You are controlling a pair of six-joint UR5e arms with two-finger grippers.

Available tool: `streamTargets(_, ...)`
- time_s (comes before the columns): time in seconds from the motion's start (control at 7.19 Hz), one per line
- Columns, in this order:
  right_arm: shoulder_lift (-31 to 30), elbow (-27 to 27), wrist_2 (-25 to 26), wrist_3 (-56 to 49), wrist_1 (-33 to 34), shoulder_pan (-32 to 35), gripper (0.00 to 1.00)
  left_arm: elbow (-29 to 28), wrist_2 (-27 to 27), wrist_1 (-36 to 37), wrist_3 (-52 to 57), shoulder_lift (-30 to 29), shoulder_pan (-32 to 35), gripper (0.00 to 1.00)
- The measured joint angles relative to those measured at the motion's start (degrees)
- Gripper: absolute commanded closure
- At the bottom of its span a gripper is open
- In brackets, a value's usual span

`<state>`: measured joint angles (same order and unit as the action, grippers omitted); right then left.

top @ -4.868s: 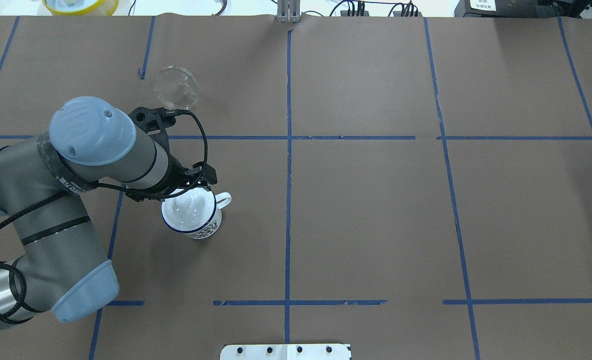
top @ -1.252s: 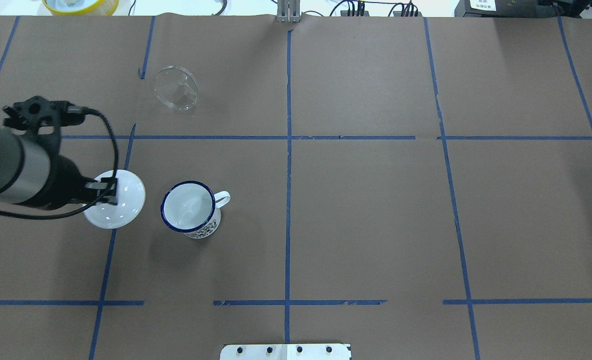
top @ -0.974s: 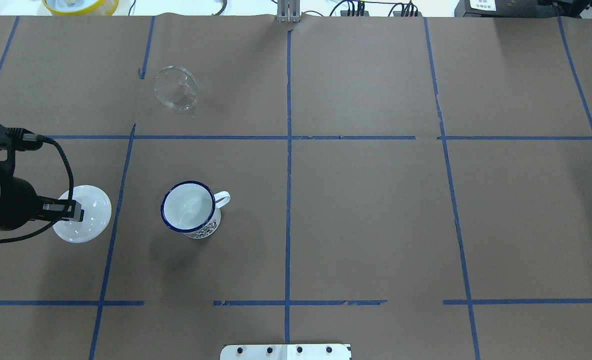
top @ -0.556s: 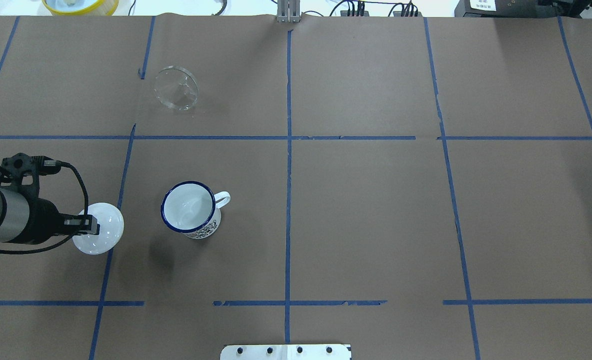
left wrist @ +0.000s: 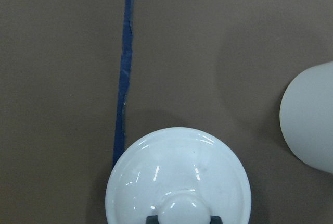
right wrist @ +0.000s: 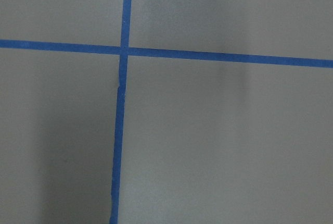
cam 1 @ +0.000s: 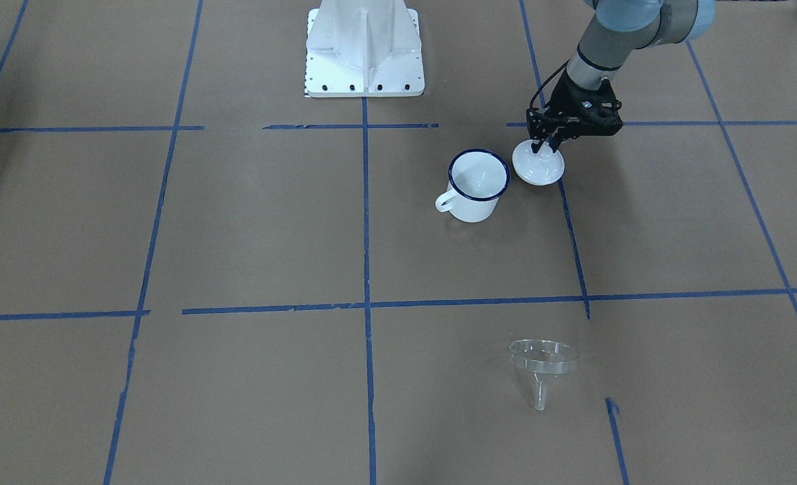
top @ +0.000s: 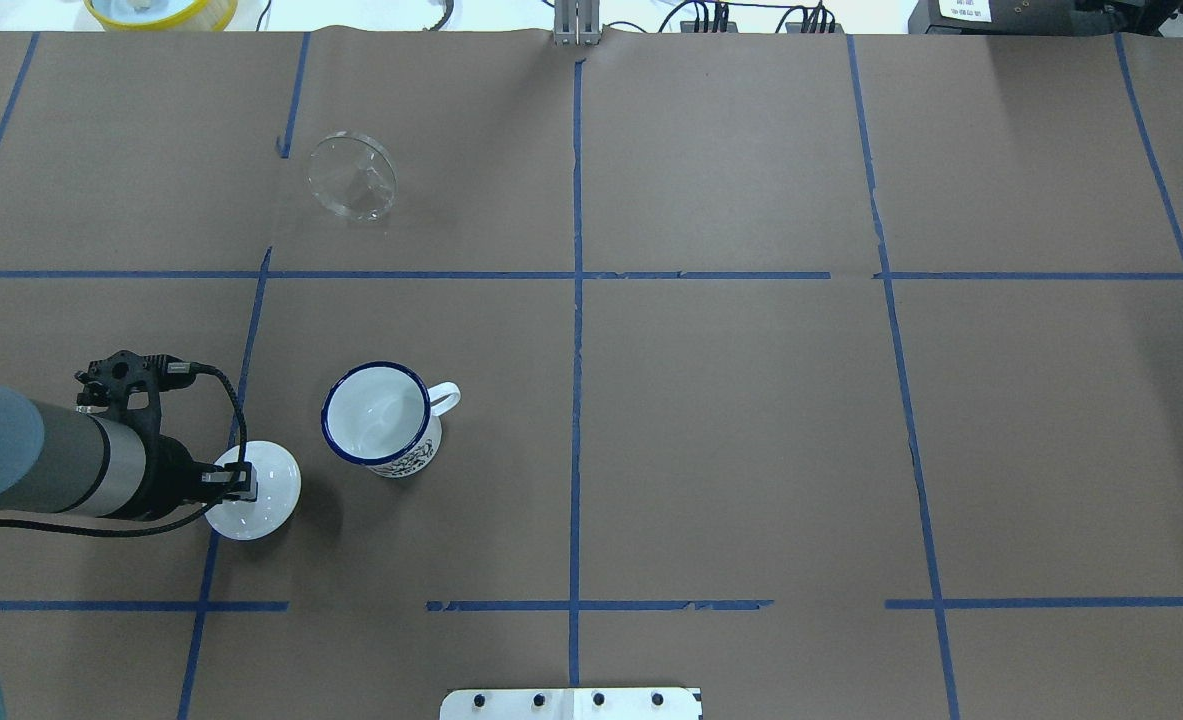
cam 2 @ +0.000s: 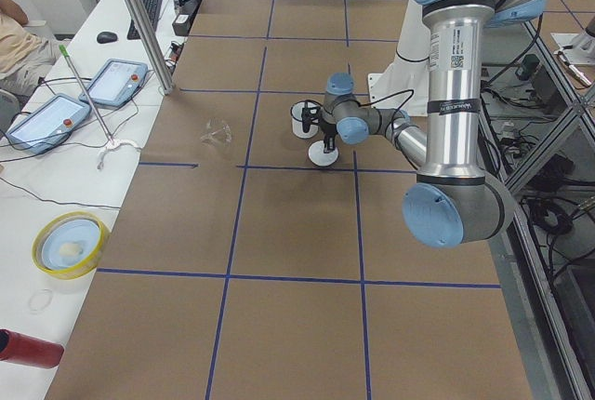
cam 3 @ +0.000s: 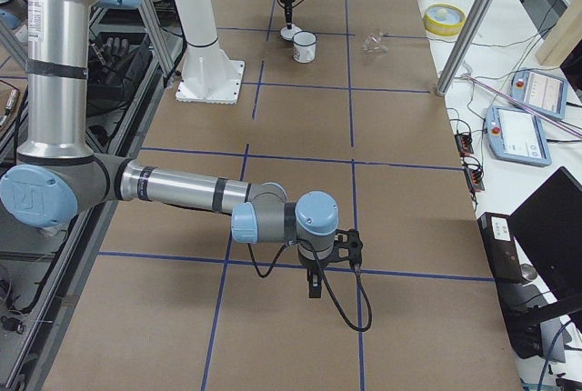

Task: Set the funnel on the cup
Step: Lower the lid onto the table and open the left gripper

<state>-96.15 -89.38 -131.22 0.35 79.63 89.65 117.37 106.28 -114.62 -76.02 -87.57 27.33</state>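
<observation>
The clear funnel (top: 353,177) lies on its side on the brown table at the far left, spout toward the operators (cam 1: 543,364). The white cup (top: 379,415) with a dark blue rim stands upright and uncovered, handle to the right; it also shows in the front view (cam 1: 477,182). My left gripper (top: 241,482) is shut on the knob of a round white lid (top: 256,492), just left of the cup and low over the table (cam 1: 538,165). The left wrist view shows the lid (left wrist: 178,177) and the cup's side (left wrist: 312,125). My right gripper (cam 3: 314,286) shows only in the exterior right view; I cannot tell its state.
The robot's white base plate (top: 571,703) sits at the near middle edge. A yellow dish (top: 161,10) lies beyond the table's far left edge. Blue tape lines divide the brown table (top: 731,420) into squares. Tablets (cam 2: 121,81) lie on the side bench.
The left gripper took the white lid off the cup, carried it left, then brought it back right and nearer, lower beside the cup. Funnel and cup have not moved.
</observation>
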Motion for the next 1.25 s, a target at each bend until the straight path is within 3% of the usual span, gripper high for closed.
streamTargets(0.14, 0.0, 0.0, 0.0, 0.0, 0.0, 0.0, 0.0, -0.4, -0.1, 0.1, -0.1, -0.2, -0.1, 0.25)
streamTargets(0.28, 0.0, 0.0, 0.0, 0.0, 0.0, 0.0, 0.0, -0.7, -0.1, 0.1, -0.2, -0.3, -0.1, 0.01)
streamTargets(0.83, 0.0, 0.0, 0.0, 0.0, 0.0, 0.0, 0.0, 0.8, 0.3, 0.2, 0.3, -0.9, 1.8, 0.0)
streamTargets(1.11, 0.0, 0.0, 0.0, 0.0, 0.0, 0.0, 0.0, 2.0, 1.1, 0.1, -2.3, -4.9, 9.6, 0.0)
streamTargets(1.25, 0.0, 0.0, 0.0, 0.0, 0.0, 0.0, 0.0, 1.6, 1.3, -0.2, -8.8, -8.0, 13.7, 0.0)
